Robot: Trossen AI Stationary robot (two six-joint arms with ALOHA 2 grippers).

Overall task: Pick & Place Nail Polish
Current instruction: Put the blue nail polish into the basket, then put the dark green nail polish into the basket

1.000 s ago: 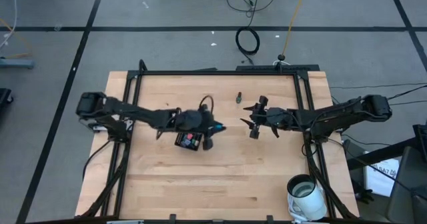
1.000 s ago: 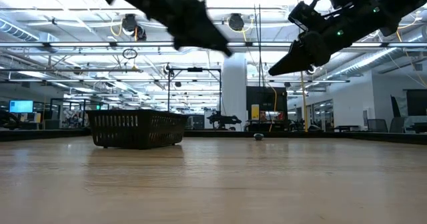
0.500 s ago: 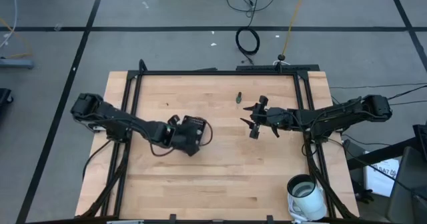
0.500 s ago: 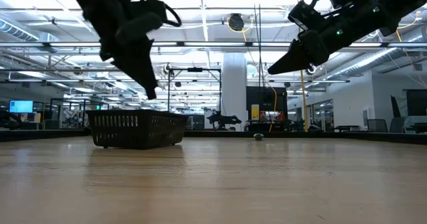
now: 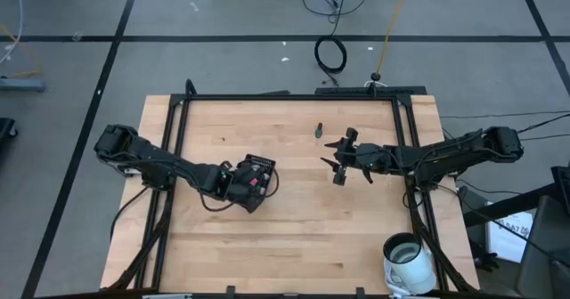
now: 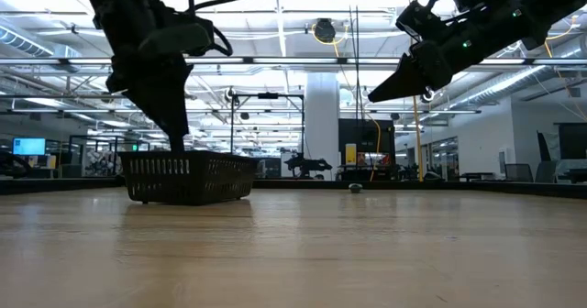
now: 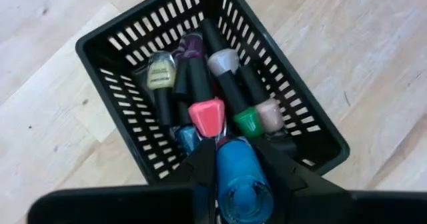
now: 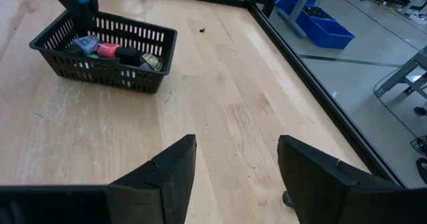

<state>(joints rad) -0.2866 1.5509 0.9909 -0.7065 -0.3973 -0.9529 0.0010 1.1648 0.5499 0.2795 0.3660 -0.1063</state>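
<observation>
A black slotted basket (image 5: pixel 259 175) (image 7: pixel 140 64) stands left of the table's middle and holds several nail polish bottles (image 7: pixel 208 115) lying on their sides. My left gripper (image 7: pixel 233 144) (image 6: pixel 179 141) points steeply down over the basket's rim, shut on a blue nail polish bottle (image 7: pixel 241 174). One more small bottle (image 5: pixel 318 128) stands alone near the far edge. My right gripper (image 5: pixel 337 164) (image 8: pixel 237 177) hovers open, high above the table's middle, with nothing between its fingers. My left gripper pinches the blue bottle's body (image 7: pixel 225 169) between its two fingers (image 7: pixel 200 174). The fingers slant down from the table's left side, and the bottle lies along them. It hangs over the bottles in the basket; whether it touches them I cannot tell.
A white cup (image 5: pixel 408 256) stands at the table's near right corner. A black frame (image 5: pixel 289 97) runs along the table's far edge and both sides. Bare wood lies between the basket and my right gripper.
My left gripper has drawn back toward the table's left edge, rolled and tipped from nearly level to steeply down, and sunk to the basket's rim, staying shut on the blue bottle. The basket has stayed in place.
</observation>
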